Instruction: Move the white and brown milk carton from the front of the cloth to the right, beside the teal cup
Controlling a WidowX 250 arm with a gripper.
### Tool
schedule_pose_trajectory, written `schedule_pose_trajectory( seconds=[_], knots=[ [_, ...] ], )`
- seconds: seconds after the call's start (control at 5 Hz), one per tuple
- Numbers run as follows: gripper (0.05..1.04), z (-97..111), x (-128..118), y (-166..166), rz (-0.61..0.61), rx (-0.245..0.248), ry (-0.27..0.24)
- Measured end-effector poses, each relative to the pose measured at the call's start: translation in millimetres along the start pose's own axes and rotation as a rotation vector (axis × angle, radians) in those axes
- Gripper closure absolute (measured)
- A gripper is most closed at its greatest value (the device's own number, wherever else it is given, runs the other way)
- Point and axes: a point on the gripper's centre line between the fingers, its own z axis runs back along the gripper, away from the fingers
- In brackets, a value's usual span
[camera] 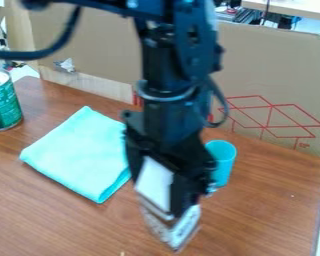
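While a folded turquoise cloth (82,155) lies flat, the black robotic gripper (173,225) hangs beside it. I cannot tell its grip.

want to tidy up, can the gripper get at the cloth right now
I cannot say for sure, since I cannot tell its grip, though the cloth lies flat on the table beside the gripper, with nothing visible on it or between them.

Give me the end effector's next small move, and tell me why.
I'd raise the end effector slightly: it seems low over the table, and the arm above it partly hides both the turquoise cup and the folded cloth, so a little height should likely make any sideways move safer.
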Motion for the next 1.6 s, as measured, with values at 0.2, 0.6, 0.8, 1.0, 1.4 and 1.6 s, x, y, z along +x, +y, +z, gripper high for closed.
schedule_pose_trajectory(
  seconds=[0.2, 0.6, 0.8, 1.0, 1.4, 1.6],
  knots=[
    [0.232, -15, 35, -11, -0.040, -0.036, 0.020],
    [0.232, -34, 73, -23, -0.039, -0.046, 0.047],
    [0.232, -41, 84, -29, -0.046, -0.046, 0.065],
    [0.232, -43, 95, -31, -0.029, -0.041, 0.079],
    [0.072, -45, 99, -33, -0.010, -0.041, 0.121],
    [0.077, -43, 92, -39, 0.032, -0.111, 0.089]
  ],
)
